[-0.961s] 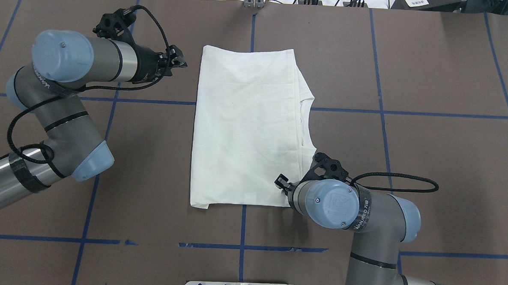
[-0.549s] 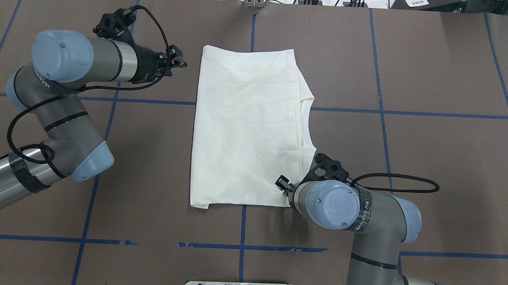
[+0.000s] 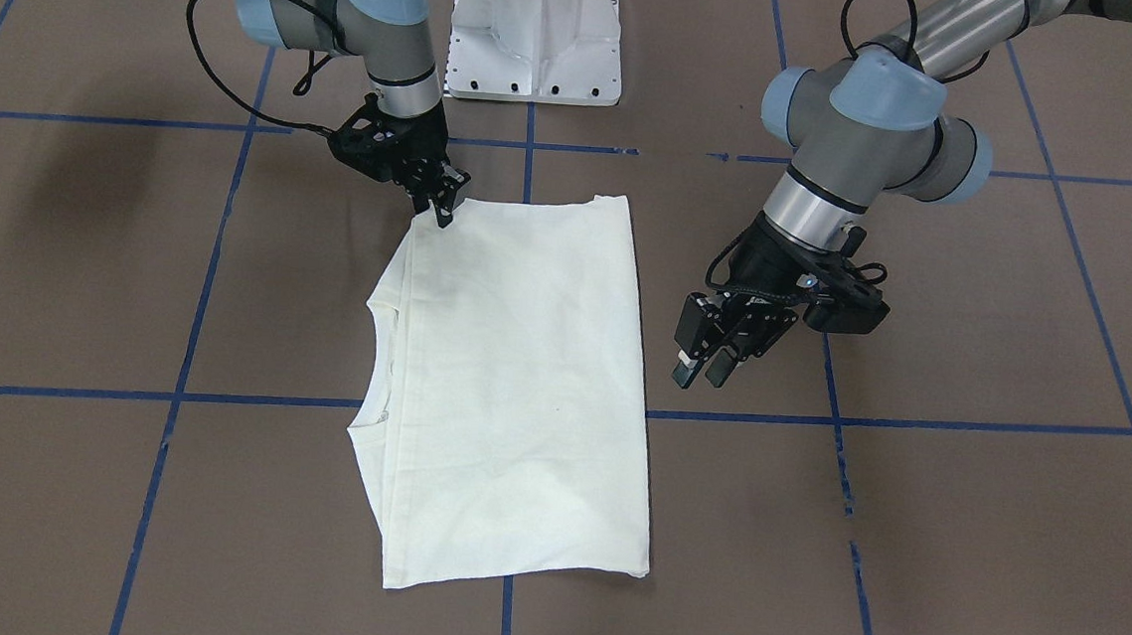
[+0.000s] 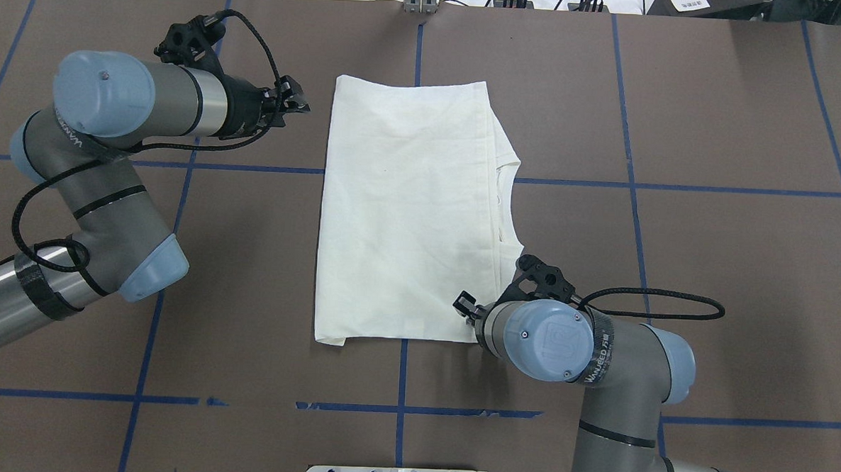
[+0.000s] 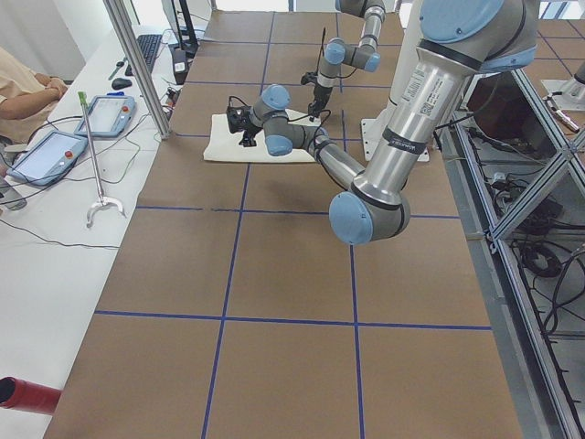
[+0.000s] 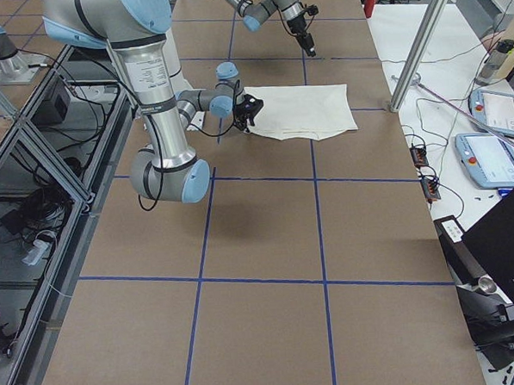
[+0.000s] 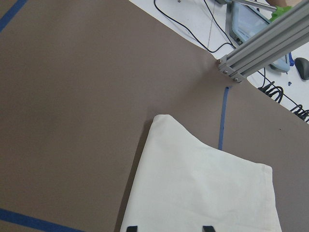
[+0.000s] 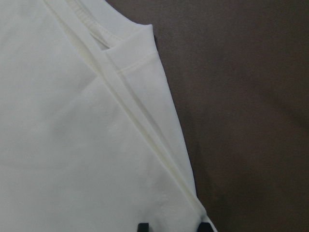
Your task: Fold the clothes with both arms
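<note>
Left jaws hang parted, empty, beside the T-shirt (image 3: 522, 374); right jaws parted over its corner.

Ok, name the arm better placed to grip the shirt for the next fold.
The right arm. Its jaws stand open right over the shirt's near corner on the collar side, probably ready to pinch. The left arm's jaws hang open beside the far corner, off the cloth.

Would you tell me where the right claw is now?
In the front-facing view, the right claw is upper left, at the collar-side corner of the T-shirt nearest the white base.
</note>
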`<state>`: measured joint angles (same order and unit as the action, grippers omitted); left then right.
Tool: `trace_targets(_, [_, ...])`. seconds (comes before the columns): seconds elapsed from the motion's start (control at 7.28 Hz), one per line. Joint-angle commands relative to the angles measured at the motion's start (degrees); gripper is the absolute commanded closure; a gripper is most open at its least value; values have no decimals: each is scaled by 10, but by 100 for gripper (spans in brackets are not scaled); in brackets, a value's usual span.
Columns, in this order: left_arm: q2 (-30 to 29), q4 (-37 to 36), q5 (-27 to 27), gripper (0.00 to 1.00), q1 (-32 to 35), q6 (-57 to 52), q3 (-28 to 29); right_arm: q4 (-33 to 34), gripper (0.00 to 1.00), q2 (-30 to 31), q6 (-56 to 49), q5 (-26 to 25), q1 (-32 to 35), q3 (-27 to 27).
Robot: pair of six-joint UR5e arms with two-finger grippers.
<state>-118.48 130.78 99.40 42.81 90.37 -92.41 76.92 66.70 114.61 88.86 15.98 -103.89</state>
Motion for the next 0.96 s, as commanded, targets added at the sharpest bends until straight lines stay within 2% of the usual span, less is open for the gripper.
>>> trace_targets(0.0, [0,0,1,46,0,1,0,1,100,0,0,-5,-1,-4])
trace_targets(0.41, [11,0,0,46,-2,1,-6,1,100,0,-1,-11,-2,-7])
trace_targets(0.55, [12,0,0,46,-4,22,-14,1,100,1,-3,-9,1,-24])
trace_targets(0.82, [51,-2,-24,46,-72,134,-75,1,100,14,-3,-9,0,-40])
